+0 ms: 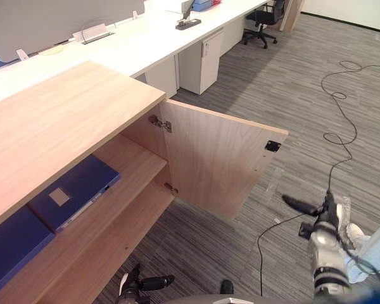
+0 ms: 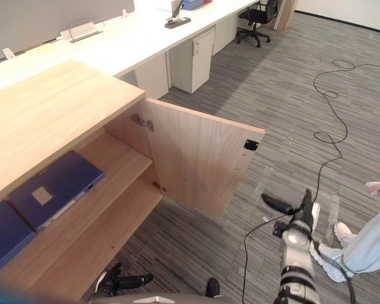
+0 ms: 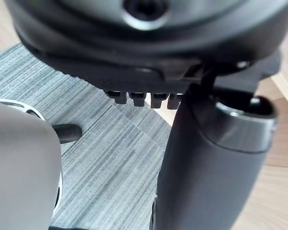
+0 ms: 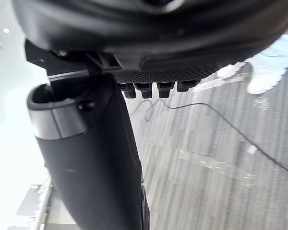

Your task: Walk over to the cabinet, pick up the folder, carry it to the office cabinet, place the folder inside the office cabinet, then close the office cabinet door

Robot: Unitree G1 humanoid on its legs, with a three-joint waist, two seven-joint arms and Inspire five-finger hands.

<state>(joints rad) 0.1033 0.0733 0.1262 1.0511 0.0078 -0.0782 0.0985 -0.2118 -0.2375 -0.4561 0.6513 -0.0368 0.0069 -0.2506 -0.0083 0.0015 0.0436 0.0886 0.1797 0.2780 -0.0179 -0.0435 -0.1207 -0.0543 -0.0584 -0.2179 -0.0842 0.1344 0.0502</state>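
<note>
A grey striped carpet (image 1: 291, 95) is seen across the room. On it stands the office cabinet (image 1: 63, 120), of light wood, with a flat top and two shelves laid open to view. Behind the cabinet a long white desk (image 1: 139, 44) is set, with a grey screen (image 1: 44, 22) along its far edge. The cabinet door (image 1: 218, 158) is swung wide out over the carpet on metal hinges (image 1: 159, 122), and a small black catch (image 1: 273, 146) is fixed near its free upper corner. The door stands between the shelves and the right side of the floor.

At the right edge a person (image 2: 367, 244) in pale trousers and white shoes is seen, well apart from the door. Under the desk's front edge a white drawer unit (image 1: 201, 60) is placed, and a black office chair (image 1: 264, 19) is drawn up at the desk's far end.

The folder (image 1: 76, 190), dark blue with a pale square label, is laid flat on the upper shelf, one corner near the shelf's front edge. A second blue folder (image 1: 12, 244) is laid just beside it, further from the hinges.

The right hand (image 1: 313, 210) is held over the carpet beyond the door's free edge, its fingers straight and nothing grasped. The left hand (image 1: 145, 282) is held low before the lower shelf's front edge, likewise loosely extended and empty.
</note>
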